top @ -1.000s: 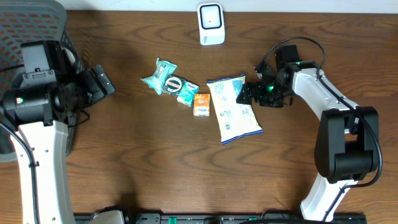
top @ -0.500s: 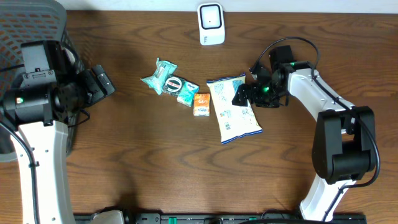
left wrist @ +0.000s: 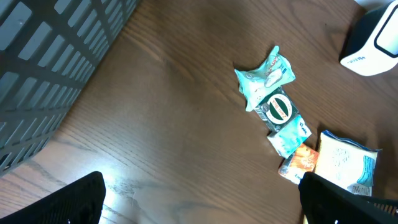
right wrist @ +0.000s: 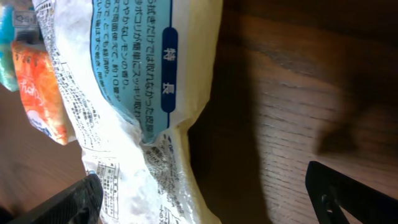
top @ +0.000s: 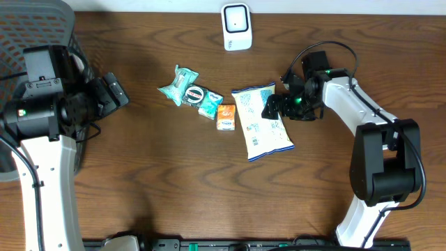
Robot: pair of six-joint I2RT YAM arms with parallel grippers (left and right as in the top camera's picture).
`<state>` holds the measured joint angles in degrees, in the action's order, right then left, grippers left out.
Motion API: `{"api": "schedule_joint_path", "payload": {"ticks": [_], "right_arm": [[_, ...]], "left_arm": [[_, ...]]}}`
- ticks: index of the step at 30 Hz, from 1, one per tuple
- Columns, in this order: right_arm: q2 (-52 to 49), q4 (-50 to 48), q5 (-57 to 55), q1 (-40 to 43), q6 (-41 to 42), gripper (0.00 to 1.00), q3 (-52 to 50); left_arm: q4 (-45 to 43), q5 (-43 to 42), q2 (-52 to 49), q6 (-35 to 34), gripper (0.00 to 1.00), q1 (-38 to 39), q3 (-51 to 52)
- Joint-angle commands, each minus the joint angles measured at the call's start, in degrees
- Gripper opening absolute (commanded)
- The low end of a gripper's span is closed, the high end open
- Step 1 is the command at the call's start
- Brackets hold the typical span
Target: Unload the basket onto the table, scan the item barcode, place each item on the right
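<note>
Right gripper [top: 272, 106] just slid up to the white bag [top: 259, 125]
jaws wide open, nothing grabbed yet, so pickup comes next; left gripper [top: 113, 92] open, empty too

right hand [top: 270, 107] | moved left over white bag [top: 260, 122] edge | possibly touching

The pouch [top: 261, 124] is crinkled glossy plastic, the table [top: 174, 174] smooth grained wood, the scanner [top: 236, 26] smooth plastic.
</note>
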<state>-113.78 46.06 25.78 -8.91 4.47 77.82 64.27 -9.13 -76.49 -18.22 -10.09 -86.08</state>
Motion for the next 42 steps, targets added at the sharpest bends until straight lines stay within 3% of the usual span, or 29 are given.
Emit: {"api": "schedule_joint_path", "payload": {"ticks": [1, 17, 31, 34, 36, 37, 40, 42], "right_arm": [[0.17, -0.24, -0.61, -0.15, -0.90, 0.99, 0.00], [0.17, -1.31, 0.76, -0.59, -0.87, 0.99, -0.81], [0.17, -15.56, 0.72, -5.90, 6.73, 0.91, -11.87], [0.17, -17.22, 0.70, -7.02, 7.56, 0.76, -12.98], [0.17, -17.57, 0.59, -7.61, 7.61, 0.59, -13.09], [0.17, -17.64, 0.22, -7.72, 7.76, 0.48, -13.09], [0.17, -18.03, 0.26, -7.80, 8.48, 0.01, -13.09], [0.20, -18.08, 0.66, -7.65, 9.46, 0.01, -13.03]], "left_arm": [[0.20, -0.31, -0.13, -0.09, 0.97, -0.24, -1.25], [0.20, -0.31, -0.13, -0.07, 0.98, -0.24, -1.25], [0.20, -0.31, -0.13, -0.07, 0.98, -0.24, -1.25], [0.20, -0.31, -0.13, -0.09, 0.98, -0.24, -1.25], [0.20, -0.31, -0.13, -0.09, 0.98, -0.24, -1.25], [0.20, -0.31, -0.13, -0.09, 0.97, -0.24, -1.25], [0.20, -0.31, -0.13, -0.09, 0.98, -0.24, -1.25], [0.20, -0.31, -0.13, -0.09, 0.97, -0.24, -1.25]]}}
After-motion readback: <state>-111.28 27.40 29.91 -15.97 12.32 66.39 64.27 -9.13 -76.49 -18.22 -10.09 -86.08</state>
